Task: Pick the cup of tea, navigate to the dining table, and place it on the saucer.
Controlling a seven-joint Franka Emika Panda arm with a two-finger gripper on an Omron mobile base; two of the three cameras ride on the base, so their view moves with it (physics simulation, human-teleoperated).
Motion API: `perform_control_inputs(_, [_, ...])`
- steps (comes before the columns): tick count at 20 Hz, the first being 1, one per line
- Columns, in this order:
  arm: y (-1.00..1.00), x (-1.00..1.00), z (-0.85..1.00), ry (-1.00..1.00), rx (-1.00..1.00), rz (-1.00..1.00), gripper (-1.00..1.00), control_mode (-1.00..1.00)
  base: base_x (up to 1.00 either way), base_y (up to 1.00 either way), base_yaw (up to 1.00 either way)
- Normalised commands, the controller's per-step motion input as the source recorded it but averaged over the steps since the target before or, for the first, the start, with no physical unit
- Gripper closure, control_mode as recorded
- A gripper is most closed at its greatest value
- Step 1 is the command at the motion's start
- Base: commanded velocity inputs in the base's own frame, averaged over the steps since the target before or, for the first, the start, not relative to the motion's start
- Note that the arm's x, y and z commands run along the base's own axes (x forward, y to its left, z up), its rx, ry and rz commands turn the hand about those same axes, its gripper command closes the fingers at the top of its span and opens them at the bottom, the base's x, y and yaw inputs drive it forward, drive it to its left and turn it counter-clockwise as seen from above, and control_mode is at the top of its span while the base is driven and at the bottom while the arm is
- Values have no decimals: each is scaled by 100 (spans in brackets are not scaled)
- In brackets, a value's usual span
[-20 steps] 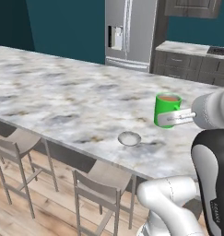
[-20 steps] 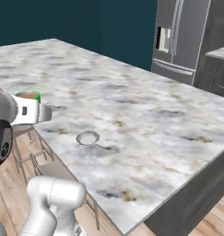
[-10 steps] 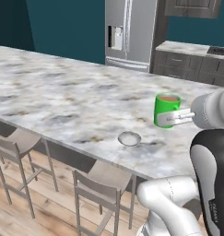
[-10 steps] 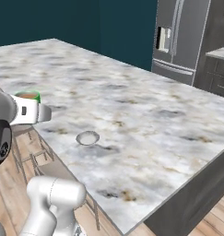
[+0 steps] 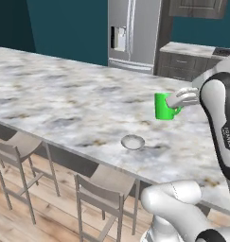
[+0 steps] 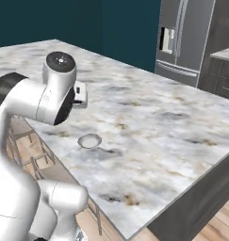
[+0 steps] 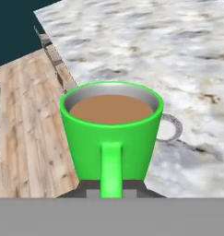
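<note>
My gripper (image 5: pixel 177 101) is shut on the bright green cup of tea (image 5: pixel 163 106) and holds it upright above the dining table (image 5: pixel 64 99), beyond and to the right of the saucer (image 5: pixel 133 142). Seen from the hand, the cup (image 7: pixel 111 133) is close up and full of brown tea, its handle between the dark fingertips (image 7: pixel 85 191) of the gripper (image 7: pixel 111 192). Part of the saucer (image 7: pixel 172 127) peeks out lower down behind the cup's right side. From the right base, the saucer (image 6: pixel 89 140) lies near the table's (image 6: pixel 158 122) front edge, and my arm hides the cup.
Bar stools (image 5: pixel 102 189) stand along the table's near edge over a wooden floor (image 7: pixel 26 120). A steel fridge (image 5: pixel 133 33) and dark cabinets (image 5: pixel 187 64) stand behind the table. My elbow (image 6: pixel 50 96) looms over the table's near left part.
The arm has swung its elbow up and in over the table. The held cup has shifted slightly left and higher. Saucer and base stay put.
</note>
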Motion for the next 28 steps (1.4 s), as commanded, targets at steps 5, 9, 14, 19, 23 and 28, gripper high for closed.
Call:
perform_control_inputs(5, [-32,70,-40,-18,3,54,100,-100,0,0,0])
perform_control_inputs(9, [0,10,-57,-54,4,64,100,-100,0,0,0])
perform_control_inputs(14, [0,5,-63,-42,2,32,100,-100,0,0,0])
perform_control_inputs(19, [10,76,-74,5,5,2,100,-100,0,0,0])
perform_control_inputs(23, [5,95,-61,26,0,0,100,-100,0,0,0])
perform_control_inputs(28, [7,43,-77,4,-11,0,100,-100,0,0,0])
